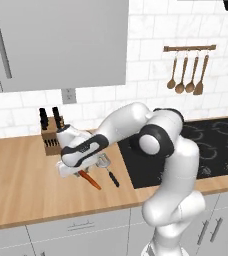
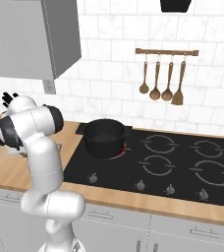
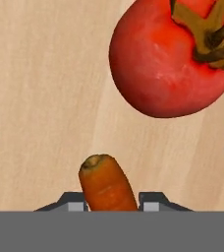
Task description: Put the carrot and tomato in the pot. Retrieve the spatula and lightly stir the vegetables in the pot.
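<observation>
My gripper point(image 3: 111, 203) is low over the wooden counter, and the orange carrot point(image 3: 106, 186) lies between its two fingertips, which press against both its sides. From the left base view the carrot point(image 1: 91, 181) pokes out from under the hand point(image 1: 81, 171). The red tomato point(image 3: 168, 64) with its green stem sits just beyond the carrot's blunt end, apart from it. To the right of the carrot lies the spatula point(image 1: 111, 176), its black handle pointing toward the counter's front edge. At the stove's left burner stands the black pot point(image 2: 104, 138).
A knife block point(image 1: 50, 138) stands at the wall behind the hand. The black cooktop point(image 2: 173, 165) fills the counter's right side. Wooden spoons point(image 1: 188, 75) hang on a wall rail. My own arm hides part of the counter in the right base view.
</observation>
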You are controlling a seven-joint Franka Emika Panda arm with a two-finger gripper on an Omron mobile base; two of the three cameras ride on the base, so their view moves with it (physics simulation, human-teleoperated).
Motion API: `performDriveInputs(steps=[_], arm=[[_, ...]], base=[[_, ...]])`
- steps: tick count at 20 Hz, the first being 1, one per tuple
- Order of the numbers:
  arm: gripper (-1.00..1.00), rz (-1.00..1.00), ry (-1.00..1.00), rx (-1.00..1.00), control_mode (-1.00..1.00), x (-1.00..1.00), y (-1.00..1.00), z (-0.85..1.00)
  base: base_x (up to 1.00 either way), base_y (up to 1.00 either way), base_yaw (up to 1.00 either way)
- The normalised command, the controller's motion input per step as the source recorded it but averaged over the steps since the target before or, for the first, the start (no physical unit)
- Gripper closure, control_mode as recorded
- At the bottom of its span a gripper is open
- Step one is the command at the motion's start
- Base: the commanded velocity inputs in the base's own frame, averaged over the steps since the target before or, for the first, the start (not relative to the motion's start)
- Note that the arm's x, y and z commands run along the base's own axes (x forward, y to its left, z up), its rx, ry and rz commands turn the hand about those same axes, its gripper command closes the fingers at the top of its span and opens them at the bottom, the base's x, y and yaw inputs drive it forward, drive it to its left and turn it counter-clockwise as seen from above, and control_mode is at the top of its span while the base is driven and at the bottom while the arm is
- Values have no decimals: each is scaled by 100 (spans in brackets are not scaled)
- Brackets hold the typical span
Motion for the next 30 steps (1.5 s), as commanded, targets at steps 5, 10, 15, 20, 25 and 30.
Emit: performDriveInputs(steps=[5,10,15,20,25,30], arm=[[100,0,-17,1,-100,-56,-34,36],[100,0,-39,11,-100,-90,-73,100],[100,-3,-19,23,-100,-37,-100,100],[100,-4,-4,31,-100,0,-100,100],[100,-5,-1,28,-100,18,-100,98],[100,-3,0,24,-100,65,-100,75]], base=[[0,0,0],[0,0,0],[0,0,0],[0,0,0],[0,0,0],[0,0,0]])
